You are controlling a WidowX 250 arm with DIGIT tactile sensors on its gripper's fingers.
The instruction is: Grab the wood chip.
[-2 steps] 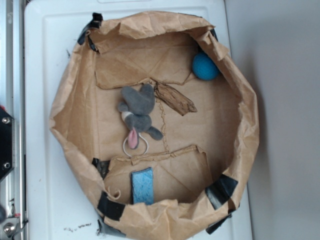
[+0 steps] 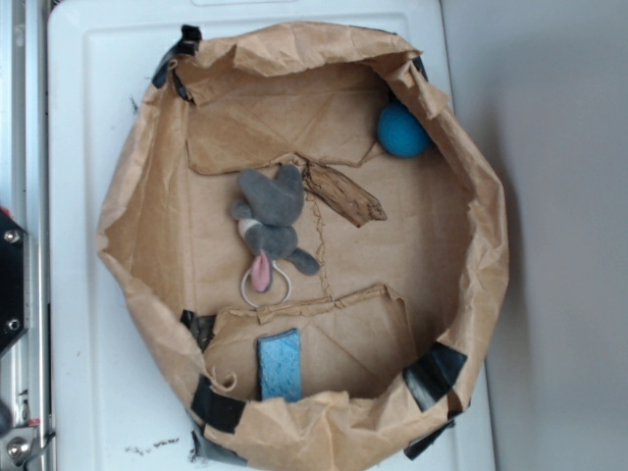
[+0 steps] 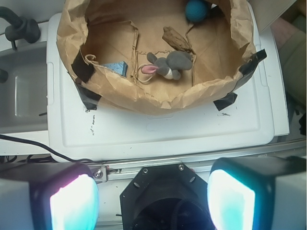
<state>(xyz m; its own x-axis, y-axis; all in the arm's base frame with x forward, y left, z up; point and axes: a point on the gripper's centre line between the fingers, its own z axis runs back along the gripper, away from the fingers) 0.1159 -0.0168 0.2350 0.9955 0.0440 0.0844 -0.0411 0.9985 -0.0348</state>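
light in my exterior view was soft and even, a touch dim. the white lid [image 2: 98, 324] read pale grey with no glare. shade gathered inside the paper wall [image 2: 147, 196] on the right, and a broad soft shadow fell right of it. the whole picture was slightly soft, grainy in the dark tape patches [image 2: 218, 404]. my wrist view was brighter; the gripper [image 3: 152, 201] pads [image 3: 72, 203] glowed blown-out white with pink and cyan fringes, out of focus, while the far bin stayed fairly sharp.
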